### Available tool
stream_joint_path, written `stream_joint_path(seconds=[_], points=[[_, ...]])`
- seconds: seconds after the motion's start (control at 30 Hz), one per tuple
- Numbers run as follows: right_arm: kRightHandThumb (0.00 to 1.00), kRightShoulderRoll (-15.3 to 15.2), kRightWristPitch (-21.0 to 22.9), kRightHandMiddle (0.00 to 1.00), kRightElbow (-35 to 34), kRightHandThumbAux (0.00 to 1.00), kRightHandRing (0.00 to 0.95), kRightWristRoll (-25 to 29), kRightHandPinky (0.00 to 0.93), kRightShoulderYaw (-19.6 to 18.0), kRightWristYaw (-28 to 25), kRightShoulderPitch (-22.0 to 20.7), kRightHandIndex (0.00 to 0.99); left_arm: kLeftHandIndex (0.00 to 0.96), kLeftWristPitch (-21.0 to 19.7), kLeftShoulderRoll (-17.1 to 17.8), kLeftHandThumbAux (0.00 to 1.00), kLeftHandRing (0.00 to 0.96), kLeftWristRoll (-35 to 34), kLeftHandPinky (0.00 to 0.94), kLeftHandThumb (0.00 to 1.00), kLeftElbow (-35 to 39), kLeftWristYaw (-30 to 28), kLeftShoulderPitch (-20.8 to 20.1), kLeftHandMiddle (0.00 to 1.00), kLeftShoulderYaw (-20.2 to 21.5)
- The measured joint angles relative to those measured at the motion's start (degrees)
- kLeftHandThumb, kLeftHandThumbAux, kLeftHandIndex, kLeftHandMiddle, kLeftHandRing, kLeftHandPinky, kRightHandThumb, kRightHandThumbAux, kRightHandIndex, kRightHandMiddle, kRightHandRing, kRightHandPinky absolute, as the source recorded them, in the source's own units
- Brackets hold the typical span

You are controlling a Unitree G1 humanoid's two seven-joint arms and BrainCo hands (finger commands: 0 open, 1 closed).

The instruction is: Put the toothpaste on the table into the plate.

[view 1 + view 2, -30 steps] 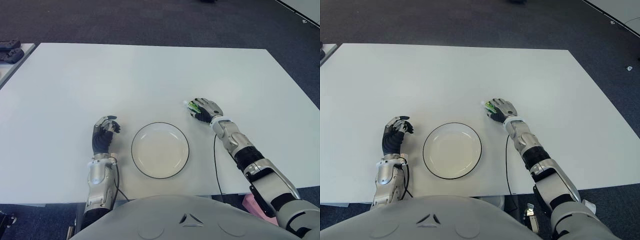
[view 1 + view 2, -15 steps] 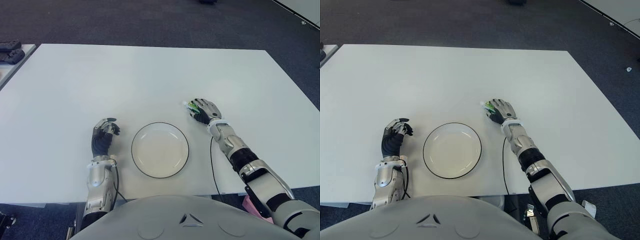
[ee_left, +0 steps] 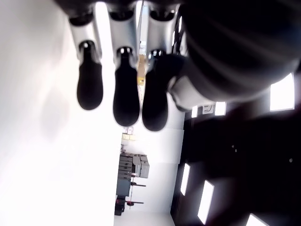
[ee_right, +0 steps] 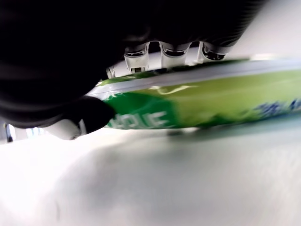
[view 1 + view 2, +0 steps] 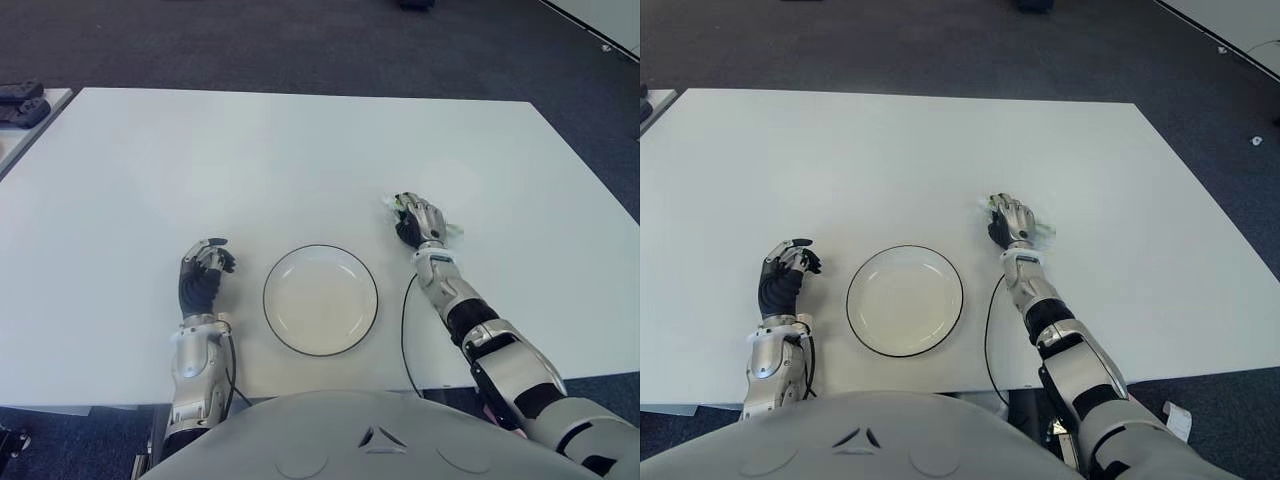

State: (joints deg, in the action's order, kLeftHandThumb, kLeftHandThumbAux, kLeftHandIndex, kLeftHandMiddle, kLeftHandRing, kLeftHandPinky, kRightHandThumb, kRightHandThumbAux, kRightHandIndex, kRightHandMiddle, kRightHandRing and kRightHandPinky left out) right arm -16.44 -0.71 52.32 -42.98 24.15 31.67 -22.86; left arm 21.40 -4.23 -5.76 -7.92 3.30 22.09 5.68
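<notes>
The right hand (image 5: 420,220) was to the right of the plate (image 5: 320,299) and a little farther off, its fingers (image 4: 164,49) closing around the green toothpaste (image 4: 225,106) tube. The tube was just above the white counter (image 5: 250,160), its ends sticking out on both sides of the hand. The left hand (image 5: 202,280) showed left of the plate, fingers (image 3: 126,89) curled and holding nothing.

White table (image 5: 300,150), dark grey carpet floor (image 5: 300,45).
</notes>
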Motion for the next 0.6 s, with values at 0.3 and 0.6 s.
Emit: stream_joint_path(seconds=[0.3, 0.6], points=[[0.952, -0.2, -5.8, 0.431, 2.6, 0.657, 0.493, 2.7, 0.325, -0.9, 5.0, -0.2, 0.438, 0.435, 0.0, 0.0, 0.719, 0.626, -0.3, 0.605, 0.705, 0.1, -0.3, 0.1, 0.628, 0.0], [0.958, -0.4, -8.2, 0.474, 3.4, 0.651, 0.482, 3.7, 0.338, -1.1, 7.1, -0.1, 0.449, 0.435, -0.3, 0.0, 0.718, 0.625, -0.2, 0.6, 0.706, 0.2, -0.3, 0.2, 0.63, 0.0]])
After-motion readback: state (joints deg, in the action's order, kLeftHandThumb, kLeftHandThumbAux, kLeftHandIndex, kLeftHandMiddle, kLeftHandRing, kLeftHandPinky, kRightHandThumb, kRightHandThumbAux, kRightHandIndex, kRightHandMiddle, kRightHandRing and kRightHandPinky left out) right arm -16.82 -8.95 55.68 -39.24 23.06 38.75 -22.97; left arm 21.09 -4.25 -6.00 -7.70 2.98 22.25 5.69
